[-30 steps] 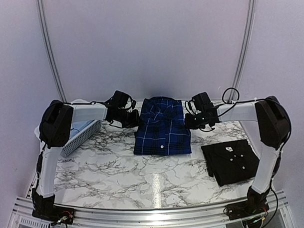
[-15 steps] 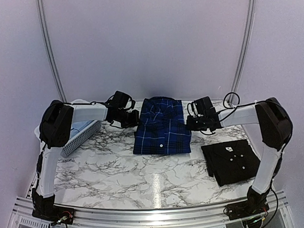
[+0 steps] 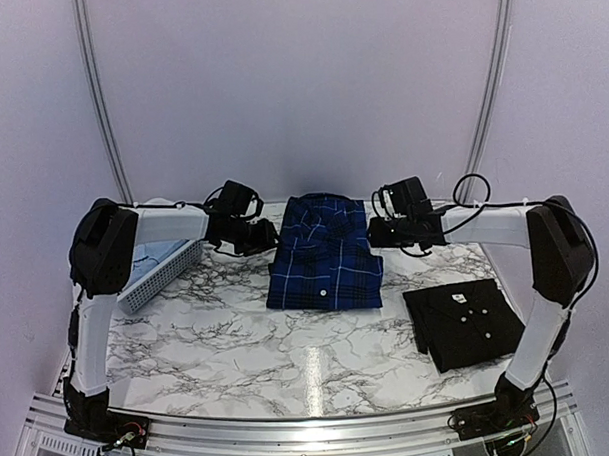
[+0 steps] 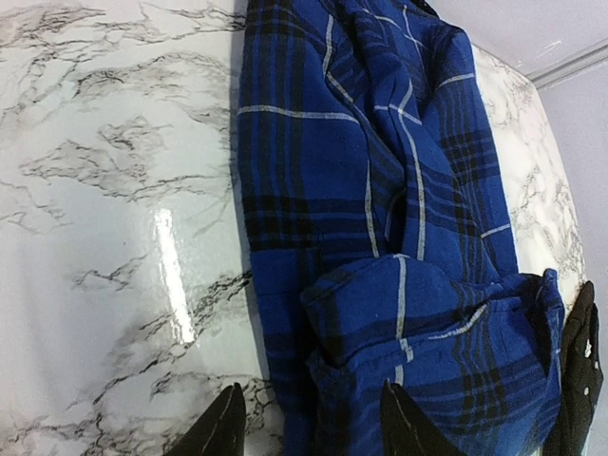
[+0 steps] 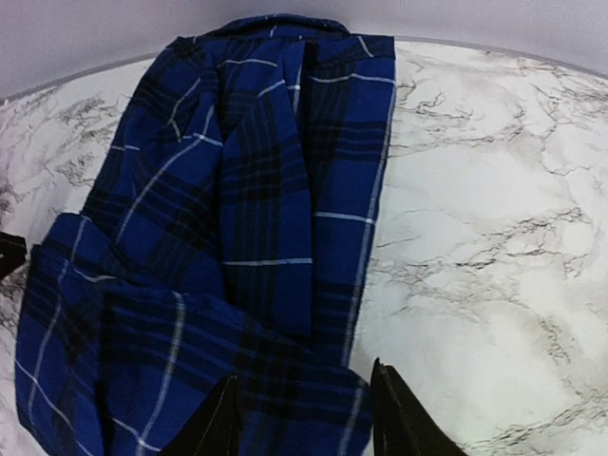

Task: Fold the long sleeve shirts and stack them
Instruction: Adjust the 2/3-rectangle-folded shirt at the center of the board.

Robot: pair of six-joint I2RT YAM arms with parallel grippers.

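Left gripper [image 3: 257, 237] stands spread at the plaid shirt's [image 3: 323, 252] 9 o'clock edge. In its wrist view the two dark fingertips [image 4: 226, 429] sit wide apart, with the shirt's folded corner between and beneath them and nothing pinched. Right gripper [image 3: 376, 235] mirrors it at the 3 o'clock edge. Its jaws are likewise parted over the cloth border in the right wrist view [image 5: 299, 418], and it grips nothing.

From the left gripper the shirt lies at 3 o'clock; from the right gripper it lies at 9 o'clock. Both are touching or just above its sides, toward the far half. The shirt is folded into a neat oblong whose long axis runs 6 to 12 o'clock, with its top toward 12.

The black shirt [image 3: 461, 323], also folded, lies at about 5 o'clock from the plaid one. It is near it but apart, turned slightly off square, and it sits on the right arm's side, so that arm is the nearer one to it. As a judgement, stacking turns on that 5 o'clock offset: one bundle must travel across that gap onto the other.

Bare table [image 3: 238, 340] opens at 6 and 7 o'clock, giving room to move. A white basket [image 3: 161, 273] sits at 8 o'clock from the left gripper. At 12 o'clock the table's far edge comes just beyond the shirt, leaving little room.
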